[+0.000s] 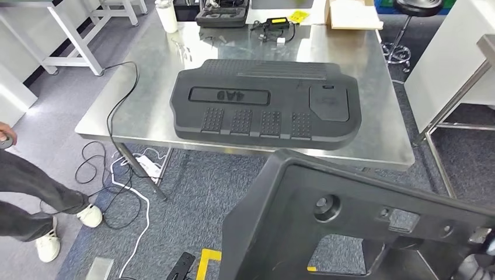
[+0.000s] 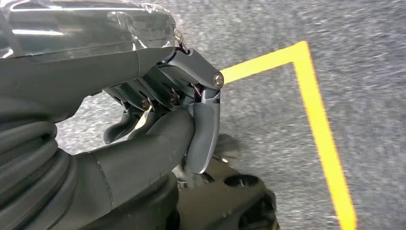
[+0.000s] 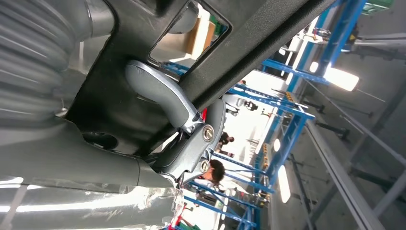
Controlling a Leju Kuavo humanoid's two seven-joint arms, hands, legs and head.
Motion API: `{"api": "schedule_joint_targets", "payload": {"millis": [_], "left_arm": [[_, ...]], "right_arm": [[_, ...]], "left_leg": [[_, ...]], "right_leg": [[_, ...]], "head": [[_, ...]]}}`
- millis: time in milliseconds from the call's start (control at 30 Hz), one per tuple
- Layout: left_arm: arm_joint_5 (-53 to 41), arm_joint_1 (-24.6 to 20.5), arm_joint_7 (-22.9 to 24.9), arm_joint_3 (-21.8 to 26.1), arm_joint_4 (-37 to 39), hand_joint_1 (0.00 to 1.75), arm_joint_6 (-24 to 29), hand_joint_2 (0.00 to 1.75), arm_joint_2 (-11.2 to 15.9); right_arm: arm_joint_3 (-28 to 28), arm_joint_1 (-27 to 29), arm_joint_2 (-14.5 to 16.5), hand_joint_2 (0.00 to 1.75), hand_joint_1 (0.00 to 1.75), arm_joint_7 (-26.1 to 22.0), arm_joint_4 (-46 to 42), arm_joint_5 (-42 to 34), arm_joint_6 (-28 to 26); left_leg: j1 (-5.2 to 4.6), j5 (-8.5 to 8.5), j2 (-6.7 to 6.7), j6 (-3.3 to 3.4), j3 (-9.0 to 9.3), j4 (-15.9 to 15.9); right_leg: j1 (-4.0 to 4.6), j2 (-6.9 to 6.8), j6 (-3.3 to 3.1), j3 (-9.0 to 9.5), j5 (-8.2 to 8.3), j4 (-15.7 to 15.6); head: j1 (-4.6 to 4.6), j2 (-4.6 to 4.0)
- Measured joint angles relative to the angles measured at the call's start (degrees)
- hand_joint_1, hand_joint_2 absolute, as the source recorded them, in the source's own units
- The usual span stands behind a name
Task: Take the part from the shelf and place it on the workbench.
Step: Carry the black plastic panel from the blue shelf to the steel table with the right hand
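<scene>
A large black plastic part (image 1: 350, 216) with holes and a cut-out fills the near right of the head view, raised in front of the steel workbench (image 1: 379, 116). In the right wrist view my right hand (image 3: 177, 124) grips this part (image 3: 119, 96), its fingers hooked over a ridge beside an opening. A second black cover (image 1: 262, 105), flat and ribbed, lies in the middle of the workbench. My left hand (image 2: 182, 120) hangs over the grey floor with its fingers curled in against the thumb, holding nothing.
A person (image 1: 29, 186) stands at the left beside the bench. Cables (image 1: 117, 163) and a white power strip (image 1: 149, 166) lie under its near left corner. A white bottle (image 1: 166, 14), a black case (image 1: 225, 13) and a box (image 1: 353, 14) line the far edge. Yellow tape (image 2: 316, 120) marks the floor.
</scene>
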Motion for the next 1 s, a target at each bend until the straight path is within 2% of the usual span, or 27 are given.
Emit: {"api": "schedule_joint_targets", "payload": {"millis": [33, 100, 133, 167, 233, 300, 333, 400, 433, 467, 500, 533, 567, 600, 633, 667, 733, 800, 900, 1000], "left_arm": [[0.00, 0.06, 0.00, 0.00, 0.01, 1.75, 0.01, 1.75, 0.02], [0.00, 0.29, 0.02, 0.00, 0.09, 1.75, 0.01, 1.75, 0.20], [-0.01, 0.31, 0.03, -0.01, 0.13, 1.75, 0.01, 1.75, 0.28], [-0.02, 0.27, 0.05, -0.01, 0.15, 1.75, 0.02, 1.75, 0.36], [-0.02, 0.07, 0.05, -0.02, 0.15, 1.75, 0.03, 1.75, 0.36], [-0.02, 0.01, 0.01, -0.01, 0.16, 1.75, 0.08, 1.75, 0.36], [-0.02, -0.04, -0.01, -0.01, 0.16, 1.75, 0.11, 1.75, 0.36], [0.00, -0.15, -0.02, 0.00, 0.16, 1.75, 0.15, 1.75, 0.31], [0.00, -0.16, -0.02, 0.00, 0.15, 1.75, 0.15, 1.75, 0.27], [0.00, -0.11, -0.02, 0.00, 0.15, 1.75, 0.15, 1.75, 0.21], [-0.01, -0.07, -0.02, 0.00, 0.15, 1.75, 0.16, 1.75, 0.16], [-0.02, -0.05, -0.02, 0.00, 0.15, 1.75, 0.16, 1.75, 0.13], [-0.04, -0.08, -0.02, 0.00, 0.17, 1.75, 0.17, 1.75, 0.13], [-0.08, -0.18, -0.02, 0.00, 0.19, 1.75, 0.17, 1.75, 0.14], [-0.11, -0.27, -0.02, 0.00, 0.21, 1.75, 0.17, 1.75, 0.15], [-0.15, -0.31, -0.02, 0.00, 0.22, 1.75, 0.18, 1.75, 0.16], [-0.25, -0.27, -0.02, 0.00, 0.22, 1.75, 0.17, 1.75, 0.14], [-0.43, -0.25, -0.02, 0.00, 0.22, 1.75, 0.17, 1.75, 0.14], [-0.56, -0.29, 0.03, 0.00, 0.22, 1.75, 0.18, 1.75, 0.14], [-0.58, -0.30, 0.07, 0.00, 0.22, 1.75, 0.19, 1.75, 0.14]], "right_arm": [[0.01, -0.01, 0.00, 1.75, 1.75, 0.01, 0.00, 0.00, 0.01], [0.02, -0.08, 0.01, 1.75, 1.75, 0.03, 0.03, -0.02, 0.04], [0.03, -0.13, 0.01, 1.75, 1.75, 0.06, 0.04, -0.07, 0.06], [0.03, -0.18, 0.01, 1.75, 1.75, 0.09, 0.05, -0.10, 0.08], [0.02, -0.25, 0.01, 1.75, 1.75, 0.11, -0.01, -0.15, 0.10], [0.02, -0.53, 0.00, 1.75, 1.75, 0.06, -0.07, -0.06, 0.10], [0.02, -0.66, -0.01, 1.75, 1.75, 0.05, -0.08, -0.03, 0.10], [0.02, -0.81, -0.02, 1.75, 1.75, 0.05, -0.07, -0.02, 0.09], [0.02, -0.75, -0.02, 1.75, 1.75, 0.06, -0.07, -0.03, 0.09], [0.02, -0.71, -0.02, 1.75, 1.75, 0.07, -0.07, -0.04, 0.09], [0.02, -0.70, -0.02, 1.75, 1.75, 0.07, -0.07, -0.04, 0.09], [0.02, -0.71, -0.02, 1.75, 1.75, 0.07, -0.07, -0.04, 0.09], [0.02, -0.69, -0.02, 1.75, 1.75, 0.08, -0.03, -0.05, 0.08], [0.02, -0.65, -0.02, 1.75, 1.75, 0.09, -0.03, -0.08, 0.06], [0.02, -0.54, -0.02, 1.75, 1.75, 0.13, -0.02, -0.11, 0.04], [0.02, -0.41, -0.02, 1.75, 1.75, 0.14, -0.01, -0.14, 0.02], [0.02, -0.21, -0.02, 1.75, 1.75, 0.14, -0.04, -0.13, 0.00], [0.02, -0.19, -0.02, 1.75, 1.75, 0.11, -0.04, -0.05, 0.03], [0.02, -0.23, -0.02, 1.75, 1.75, 0.09, -0.04, 0.00, 0.32], [0.02, -0.24, -0.02, 1.75, 1.75, 0.09, -0.02, 0.00, 0.60]], "left_leg": [[-0.72, 3.22, -0.05, 0.83, -0.29, -3.12], [-2.03, 11.88, -0.49, 2.28, -0.67, -7.97], [-2.43, 14.70, -0.70, 2.72, -0.71, -9.19], [-2.64, 15.71, -0.86, 2.96, -0.71, -9.49], [-2.45, 15.33, -0.81, 3.22, 0.30, -10.91], [-1.85, 15.11, -0.74, 3.39, 2.17, -12.97], [-1.54, 14.93, -0.70, 3.39, 3.11, -13.79], [-1.14, 14.25, -0.70, 3.24, 4.25, -14.31], [-0.91, 13.75, -0.71, 3.02, 4.69, -14.25], [-0.65, 13.19, -0.72, 2.74, 5.17, -14.10], [-0.36, 12.60, -0.74, 2.42, 5.72, -13.86], [-0.08, 11.94, -0.76, 2.06, 6.26, -13.50], [0.09, 11.30, -0.82, 1.61, 6.57, -13.10], [0.14, 10.79, -0.90, 1.20, 6.59, -12.54], [0.14, 10.47, -0.97, 0.84, 6.40, -12.12], [0.03, 10.23, -1.01, 0.68, 6.14, -11.82], [0.03, 10.13, -1.00, 0.81, 6.01, -11.66], [0.11, 10.10, -0.99, 0.97, 6.27, -11.76], [0.19, 10.05, -0.99, 0.91, 6.74, -12.03], [0.30, 9.92, -0.99, 0.71, 6.95, -12.23]], "right_leg": [[0.12, 0.00, -0.12, 1.24, -0.99, -0.08], [0.17, 0.12, -0.17, 2.89, -2.67, -0.12], [0.06, 0.25, -0.06, 3.05, -3.17, -0.20], [-0.07, 0.39, 0.14, 3.04, -3.42, -0.42], [-0.18, 0.46, 0.60, 3.47, -3.80, -1.41], [0.00, 0.32, 1.12, 3.15, -4.92, 0.22], [-0.02, 0.25, 1.42, 1.58, -5.92, 3.08], [-0.35, 0.21, 2.18, -3.87, -7.50, 10.59], [-0.61, 0.20, 2.55, -6.41, -7.27, 13.12], [-0.89, 0.17, 2.93, -8.01, -5.87, 13.66], [-1.17, 0.14, 3.31, -8.53, -3.41, 12.10], [-1.49, 0.10, 3.71, -8.15, -0.28, 8.86], [-1.62, 0.13, 4.09, -7.51, 2.05, 5.91], [-1.73, 0.18, 4.11, -6.86, 3.45, 3.30], [-1.70, 0.27, 3.83, -6.60, 3.93, 1.95], [-1.58, 0.37, 3.43, -6.62, 3.60, 1.70], [-1.43, 0.47, 2.69, -6.64, 3.49, 1.39], [-1.26, 0.49, 2.37, -6.43, 3.29, 1.31], [-1.07, 0.43, 1.78, -6.02, 2.93, 1.31], [-0.94, 0.41, 1.51, -5.87, 2.76, 1.32]], "head": [[-0.01, 0.00], [0.57, 0.00], [0.69, 0.00], [0.78, 0.00], [0.22, 0.00], [0.08, 0.00], [0.07, 0.00], [0.10, 0.00], [0.10, 0.00], [0.11, -0.01], [0.11, -0.01], [0.13, -0.01], [0.30, -0.01], [0.58, 0.00], [0.54, 0.00], [0.46, 0.00], [-0.13, 0.00], [-0.16, -0.01], [-0.15, 0.00], [-0.15, -0.01]]}}
